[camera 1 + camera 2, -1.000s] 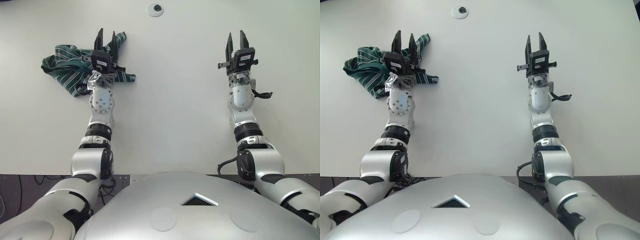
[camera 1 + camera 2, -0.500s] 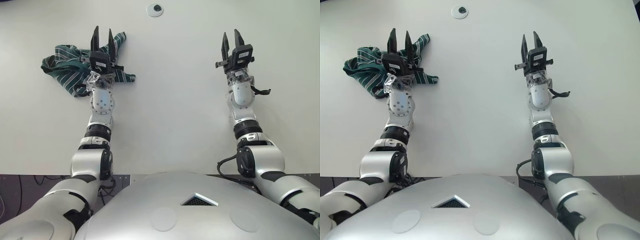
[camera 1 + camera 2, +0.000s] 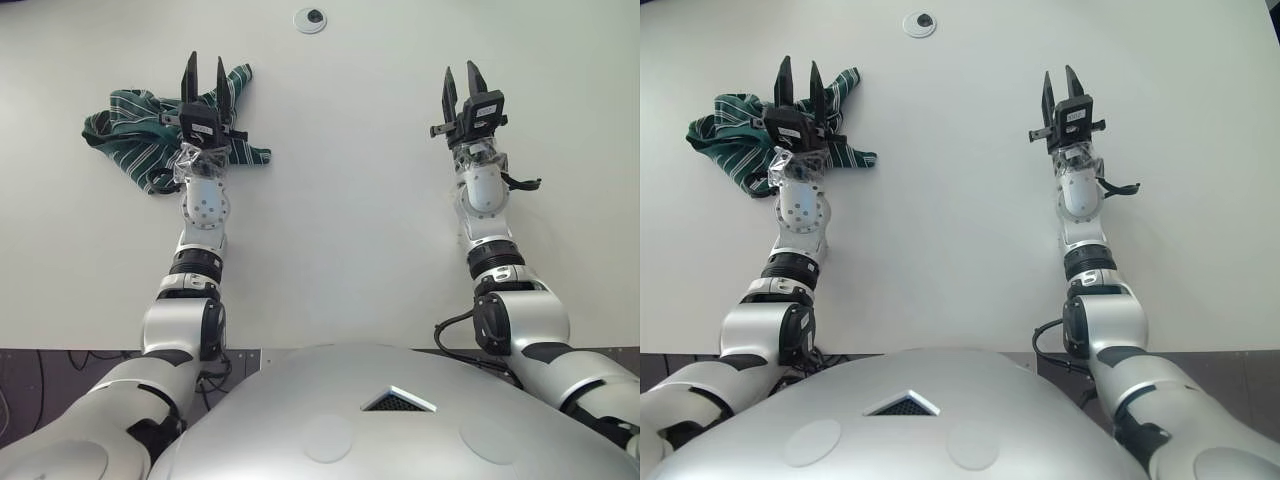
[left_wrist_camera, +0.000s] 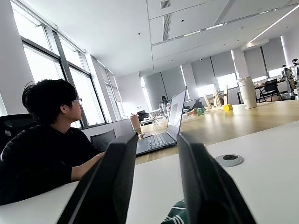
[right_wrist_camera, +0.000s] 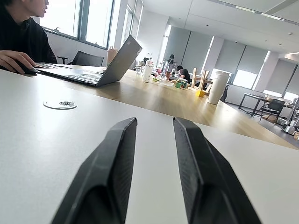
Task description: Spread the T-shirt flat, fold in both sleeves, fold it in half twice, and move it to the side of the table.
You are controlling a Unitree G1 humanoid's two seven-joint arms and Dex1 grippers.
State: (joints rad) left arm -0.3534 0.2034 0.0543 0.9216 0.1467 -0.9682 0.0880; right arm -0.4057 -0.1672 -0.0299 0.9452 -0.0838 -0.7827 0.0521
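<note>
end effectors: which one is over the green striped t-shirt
The left end effector: it sits over the crumpled green white-striped T-shirt, while the right end effector is above bare white table.

Nothing legible. The left gripper (image 3: 206, 60), upper left of the frame, carries a white label (image 3: 201, 124), and the right gripper (image 3: 460, 68), upper right, a second label (image 3: 488, 108); both prints are too small to read

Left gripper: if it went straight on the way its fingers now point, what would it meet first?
Probably nothing: the left gripper hangs open over the T-shirt, with bare table ahead; its height is unclear.
</note>
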